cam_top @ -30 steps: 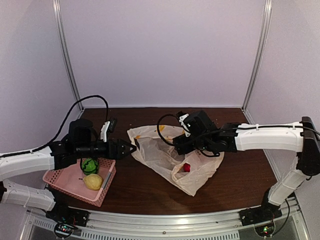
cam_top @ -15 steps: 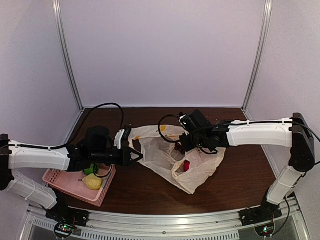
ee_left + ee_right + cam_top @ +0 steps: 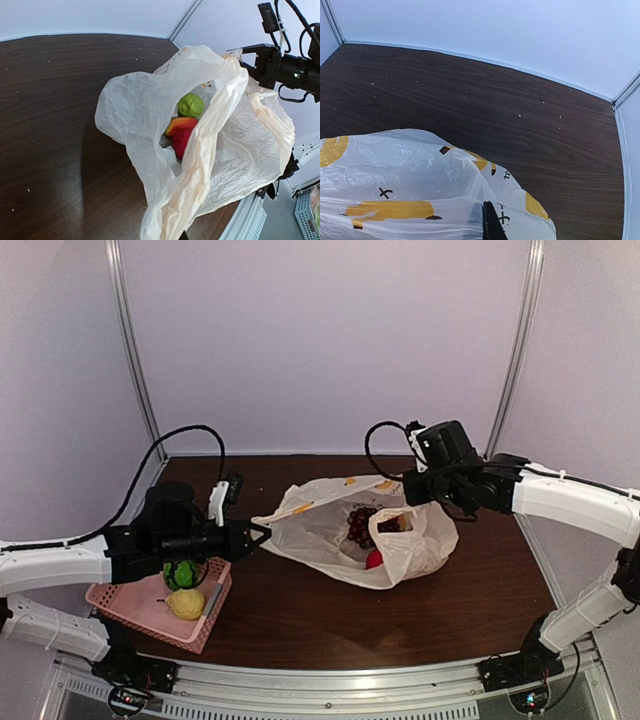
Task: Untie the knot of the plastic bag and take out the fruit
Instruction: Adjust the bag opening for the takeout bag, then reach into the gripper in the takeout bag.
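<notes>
The plastic bag [image 3: 320, 540] sits mid-worktop [image 3: 290, 625], mouth stretched open between the arms. The left gripper [image 3: 262, 533] has its jaws clamped on the left rim, the right gripper [image 3: 408, 495] on the right rim. Inside lie purple grapes [image 3: 360, 523], a red apple [image 3: 374, 559] and a green pear [image 3: 191, 105]; a striped green ball [image 3: 180, 573] and a yellow pear [image 3: 186, 603] rest in the pink basket [image 3: 120, 602]

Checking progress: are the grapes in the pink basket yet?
No, the grapes sit inside the plastic bag, not the pink basket.
</notes>
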Available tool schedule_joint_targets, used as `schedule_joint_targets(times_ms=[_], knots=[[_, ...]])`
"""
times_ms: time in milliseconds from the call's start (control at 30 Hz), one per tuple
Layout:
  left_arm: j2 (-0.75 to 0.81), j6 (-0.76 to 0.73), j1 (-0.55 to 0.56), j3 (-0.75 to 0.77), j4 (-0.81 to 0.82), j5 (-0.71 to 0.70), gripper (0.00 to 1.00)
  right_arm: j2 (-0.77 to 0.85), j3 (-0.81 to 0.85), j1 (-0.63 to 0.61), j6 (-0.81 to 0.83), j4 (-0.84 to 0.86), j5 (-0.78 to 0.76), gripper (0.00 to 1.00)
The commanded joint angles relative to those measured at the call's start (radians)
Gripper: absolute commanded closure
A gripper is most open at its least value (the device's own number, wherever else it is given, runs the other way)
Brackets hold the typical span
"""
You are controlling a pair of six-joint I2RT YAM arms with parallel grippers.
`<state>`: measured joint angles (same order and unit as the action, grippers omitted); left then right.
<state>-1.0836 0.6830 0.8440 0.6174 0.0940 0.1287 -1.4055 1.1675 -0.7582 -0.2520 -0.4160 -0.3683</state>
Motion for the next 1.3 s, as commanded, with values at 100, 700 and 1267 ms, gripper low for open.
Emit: schedule_joint_targets(times_ms=[100,700,1267], knots=[[-0.015,-0.067,0.044,0.032,-0.008,0.033,1.0,0.079,-0.027,0.057,0.031,-0.055,0.034,0.7],[-0.082,-0.096,0.131,0.073,0.097,0.063,1.0,0.166,-0.039,-0.263,0.019,0.035,0.417,0.37],[-0.039,-0.102,0.132,0.026,0.132,0.049,1.0,-0.277,0.073,-0.299,-0.205,-0.176,0.055,0.42]])
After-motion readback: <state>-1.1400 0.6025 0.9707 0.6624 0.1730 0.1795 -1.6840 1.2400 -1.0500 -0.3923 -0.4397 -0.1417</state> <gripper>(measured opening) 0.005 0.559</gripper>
